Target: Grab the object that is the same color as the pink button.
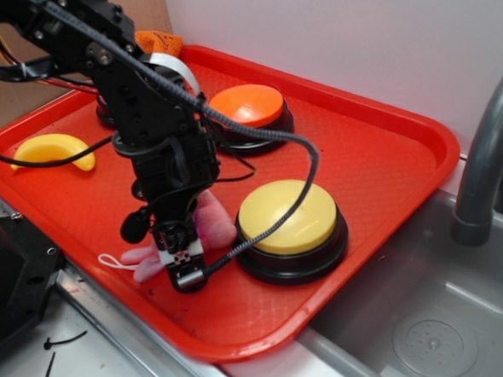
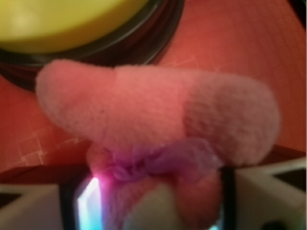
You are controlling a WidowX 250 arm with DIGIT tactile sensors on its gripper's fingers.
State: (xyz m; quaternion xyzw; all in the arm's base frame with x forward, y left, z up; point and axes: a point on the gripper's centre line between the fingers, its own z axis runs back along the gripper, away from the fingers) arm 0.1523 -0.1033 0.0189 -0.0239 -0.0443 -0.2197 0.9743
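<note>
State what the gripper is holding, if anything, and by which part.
The gripper is closed on the pink plush bunny, pinching its lower body; the ears stick out past the fingers.

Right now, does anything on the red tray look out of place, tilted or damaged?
Nothing stands out. The orange button and yellow button sit flat on the red tray, the yellow banana lies near its left edge, and the gripper is down on the pink plush bunny.

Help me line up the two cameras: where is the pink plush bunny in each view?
Exterior: the pink plush bunny lies on the red tray, lower centre, mostly hidden under the gripper.
Wrist: it fills the middle of the picture.
Shared landmark: the yellow button right beside it, top left in the wrist view.
</note>
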